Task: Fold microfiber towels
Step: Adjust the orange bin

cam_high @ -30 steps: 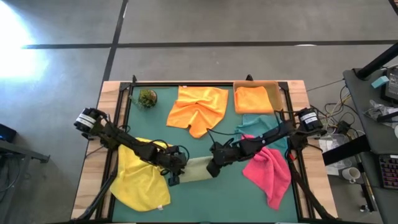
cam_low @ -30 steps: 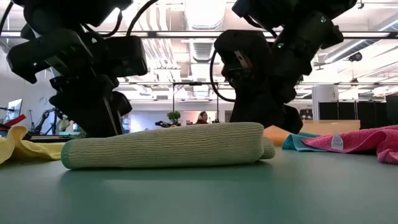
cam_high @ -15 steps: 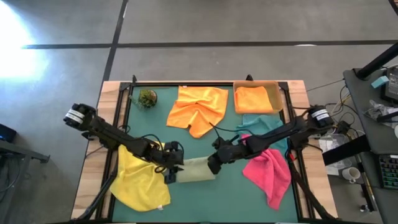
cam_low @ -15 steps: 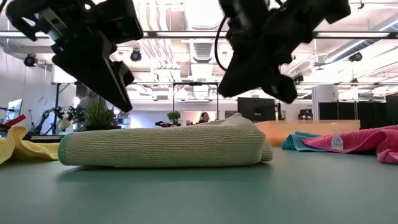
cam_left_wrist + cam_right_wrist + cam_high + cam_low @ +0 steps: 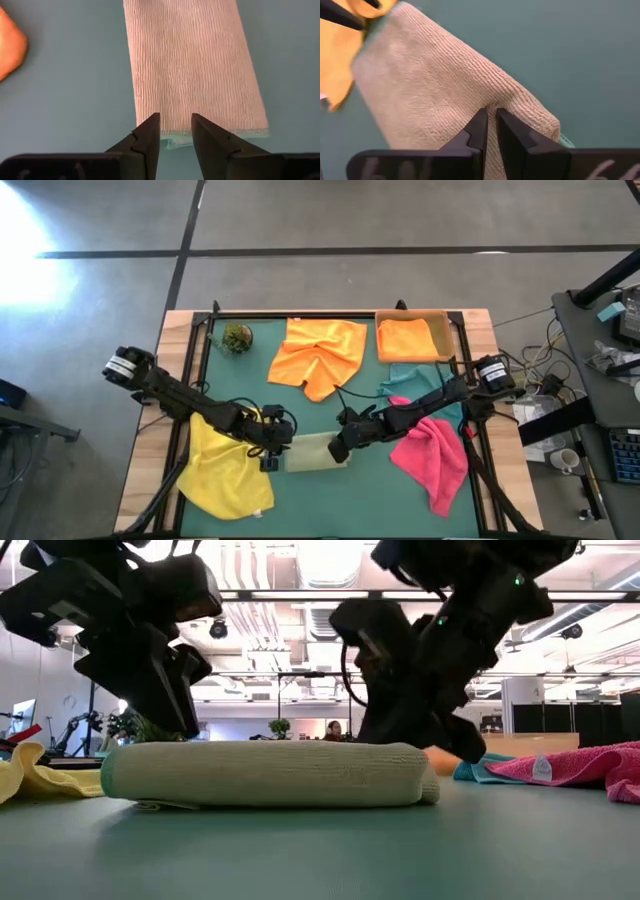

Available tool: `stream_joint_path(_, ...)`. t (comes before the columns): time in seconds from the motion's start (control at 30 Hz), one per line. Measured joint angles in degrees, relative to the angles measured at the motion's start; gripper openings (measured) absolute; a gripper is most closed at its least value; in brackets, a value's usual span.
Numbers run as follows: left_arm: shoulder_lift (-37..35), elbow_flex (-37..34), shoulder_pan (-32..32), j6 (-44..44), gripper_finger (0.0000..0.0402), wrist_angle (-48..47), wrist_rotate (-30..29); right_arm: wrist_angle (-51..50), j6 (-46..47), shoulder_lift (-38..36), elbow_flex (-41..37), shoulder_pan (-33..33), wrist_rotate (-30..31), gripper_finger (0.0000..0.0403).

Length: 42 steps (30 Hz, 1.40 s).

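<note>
Two claws sit at the ends of the folded green towel (image 5: 317, 452) in the middle of the table (image 5: 360, 500). Left claw (image 5: 175, 131) is open a little, holding nothing. Right claw (image 5: 491, 120) is nearly closed, pressing its tips into the towel.

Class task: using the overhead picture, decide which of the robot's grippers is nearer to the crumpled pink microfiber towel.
Right. The right gripper is at the folded olive green towel's end facing the crumpled pink microfiber towel; the left gripper is at the far end, beside the yellow towel.
</note>
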Motion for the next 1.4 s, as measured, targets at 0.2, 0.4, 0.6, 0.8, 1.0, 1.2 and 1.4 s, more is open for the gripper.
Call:
stream_joint_path(0.2, -3.29, 0.02, 0.00, 0.05, 0.0096, -4.27, -2.54, 0.60, -0.51, -3.71, -0.04, 0.85, -0.27, 0.0034)
stream_joint_path(0.4, -8.19, 0.02, 0.03, 1.24, 0.0096, -6.10, -8.19, 0.01, -6.18, -11.22, -0.04, 0.48, 4.22, 0.0034)
stream_joint_path(0.6, -12.22, 0.02, 1.13, 1.29, 0.0096, -6.22, -17.34, -0.59, -18.11, -17.11, -0.02, -6.12, 14.23, 0.0034)
stream_joint_path(0.8, -14.36, 0.07, 3.01, 1.02, 0.0096, -6.12, -28.50, -0.20, -29.35, -18.57, -0.02, -16.84, 14.83, 0.0034)
stream_joint_path(1.0, -14.43, 0.07, 7.41, -0.04, 0.0096, -6.13, -31.21, -0.38, -34.73, -14.99, -0.02, -27.73, 6.25, 0.0034)
stream_joint_path(1.2, -14.35, 0.04, 13.34, -6.22, 0.0096, -6.50, -31.19, -0.27, -36.31, -9.64, -0.02, -32.97, -4.60, 0.0034)
stream_joint_path(1.4, -14.35, 0.04, 18.51, -6.64, 0.0096, -6.47, -31.14, -0.39, -38.22, -4.20, -0.02, -33.87, -9.42, 0.0034)
